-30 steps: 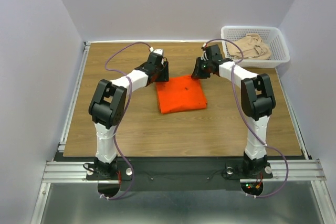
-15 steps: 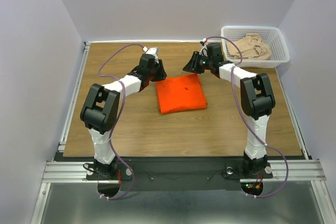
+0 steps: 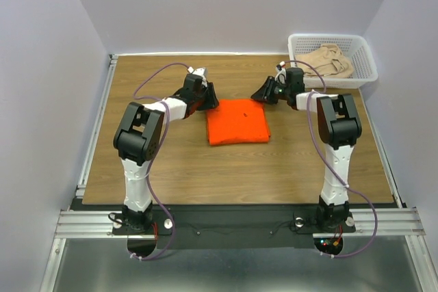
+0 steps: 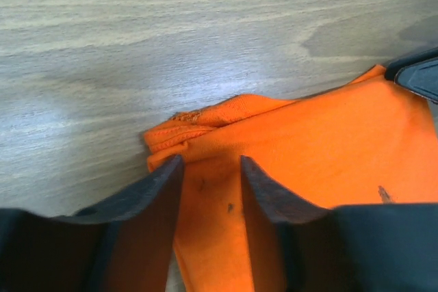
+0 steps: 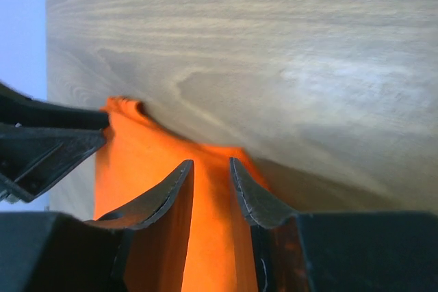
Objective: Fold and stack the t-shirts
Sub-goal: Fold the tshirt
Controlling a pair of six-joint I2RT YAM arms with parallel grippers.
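The bright orange t-shirt (image 3: 237, 122) lies folded into a flat rectangle in the middle of the table. My left gripper (image 3: 207, 97) is low at its far left corner. In the left wrist view (image 4: 211, 162) the jaws stand apart over that corner's cloth (image 4: 321, 148). My right gripper (image 3: 263, 94) is low at the far right corner. In the right wrist view (image 5: 211, 163) its jaws are narrowly apart over the orange cloth (image 5: 137, 162). The beige-tan t-shirt (image 3: 330, 61) lies crumpled in the basket.
The white lattice basket (image 3: 366, 59) stands at the far right corner of the wooden table (image 3: 171, 169). Grey walls close in the back and sides. A metal rail (image 3: 96, 128) runs along the left table edge.
Both grippers have dropped lower at the shirt's far corners. The right wrist has swung out to the right and the left elbow has shifted. The orange shirt has stayed in place.
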